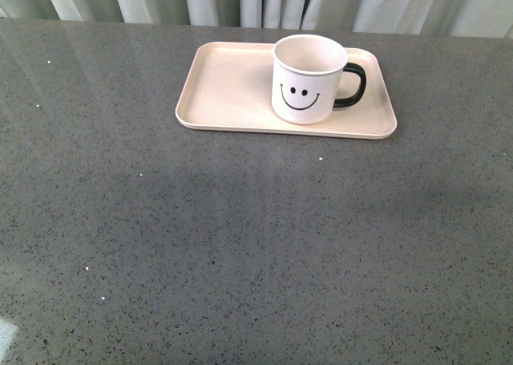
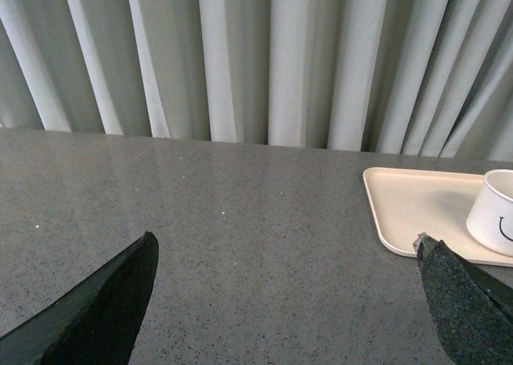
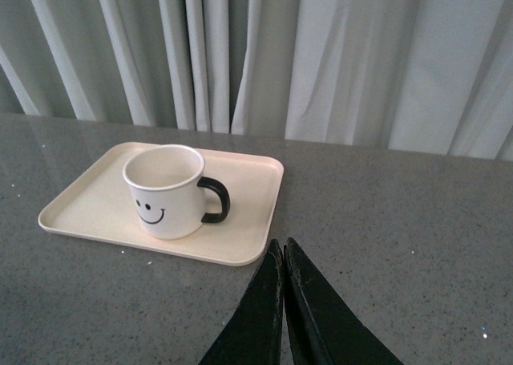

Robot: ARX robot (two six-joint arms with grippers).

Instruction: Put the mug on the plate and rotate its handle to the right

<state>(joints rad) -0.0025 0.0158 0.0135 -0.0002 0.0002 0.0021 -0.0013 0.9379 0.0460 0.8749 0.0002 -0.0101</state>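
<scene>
From my front camera, the mug (image 1: 309, 79) stood upright on the plate (image 1: 228, 92), toward the plate's right half, in the upper middle of the frame. Its smiley face looked back at me and the handle (image 1: 353, 85) stuck out to the right side of the picture. The plate lay flat on the grey speckled tabletop (image 1: 240, 245), with pale curtains (image 1: 264, 0) along the top edge. Neither of my arms showed in this view.

From my left wrist camera, my left claw (image 2: 288, 301) was spread wide, one dark finger at the lower left corner and the other at the lower right, with bare tabletop between them. The plate's corner and a slice of the mug sat at the right edge of the frame, near the right-hand finger but apart from it.

From my right wrist camera, my right claw (image 3: 284, 257) was closed, its two dark fingers pressed together at the bottom centre and gripping nothing. The tips lay just beside the plate's near edge. The mug rested on the plate at centre left, handle toward the claw.
</scene>
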